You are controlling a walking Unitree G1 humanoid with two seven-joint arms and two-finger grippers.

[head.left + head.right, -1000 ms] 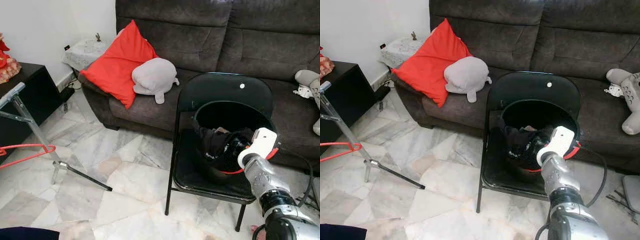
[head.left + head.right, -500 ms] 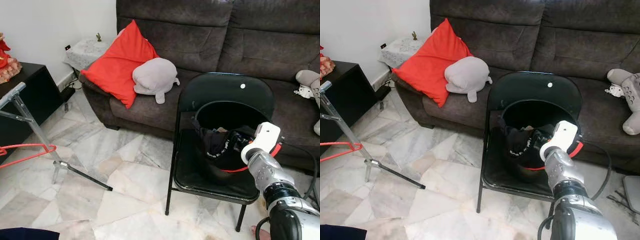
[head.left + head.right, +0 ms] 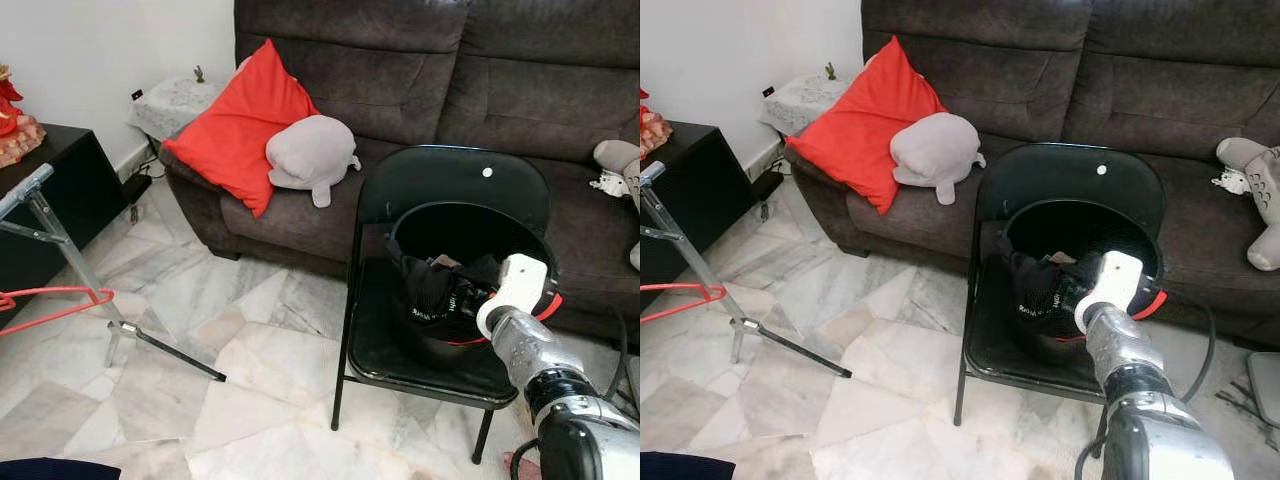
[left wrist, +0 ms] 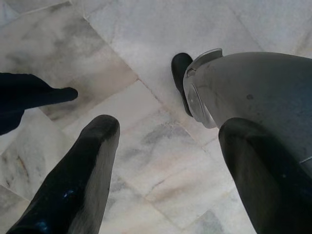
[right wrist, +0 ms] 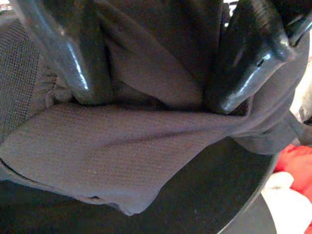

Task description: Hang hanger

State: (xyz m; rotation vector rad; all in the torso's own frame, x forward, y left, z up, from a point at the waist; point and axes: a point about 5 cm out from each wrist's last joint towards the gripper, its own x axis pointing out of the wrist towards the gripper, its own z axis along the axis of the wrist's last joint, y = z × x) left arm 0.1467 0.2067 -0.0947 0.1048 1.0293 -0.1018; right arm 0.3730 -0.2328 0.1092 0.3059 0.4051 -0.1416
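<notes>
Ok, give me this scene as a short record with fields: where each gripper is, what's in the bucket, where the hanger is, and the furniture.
right gripper: down in the black bucket, jaws apart astride a fold of dark clothing
left gripper: hanging over the marble floor, jaws open
bucket: on the seat of the black folding chair
red hanger: on the metal stand, far left
sofa: behind the chair, holding a red cushion and a grey plush
</notes>
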